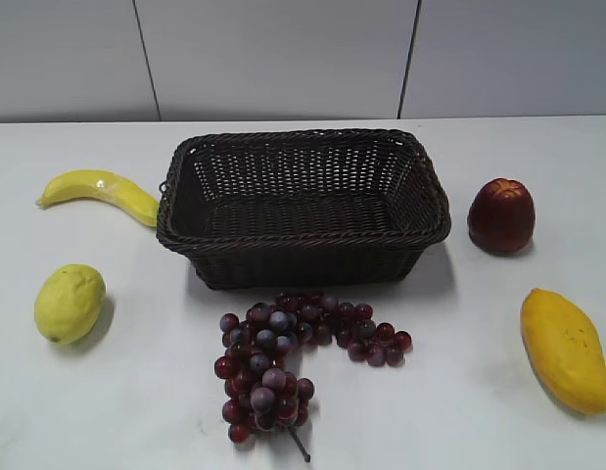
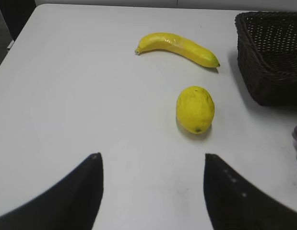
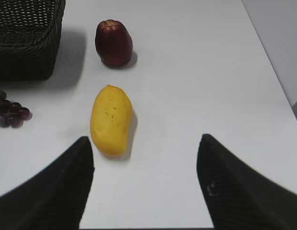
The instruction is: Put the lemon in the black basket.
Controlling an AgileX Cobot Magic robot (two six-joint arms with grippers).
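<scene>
Tabletop: a flat, matte white tabletop carries everything; behind it stands a pale grey panelled wall with dark vertical seams.
Basket: the large rectangular black basket of dark woven wicker, with braided rim and sloping sides, sits mid-table toward the back; I see only bare weave inside it.
Lemon: the small, rounded-oval, pale greenish-yellow lemon lies on the tabletop to the front left of the basket, well apart from it, with nothing touching it.
Banana: a long curved yellow banana lies behind the lemon, one end just beside the basket's left wall.
Grapes: a bunch of dark red-purple grapes, glossy and beaded, lies just in front of the basket.
Right side: a squat dark red waxy fruit stands right of the basket; a smooth elongated orange-yellow mango lies nearer the front.
Left claw: spread wide and holding nothing, its dark fingers hang above bare tabletop short of the lemon.
Right claw: likewise released, fingers apart, with the mango near its left finger.
</scene>
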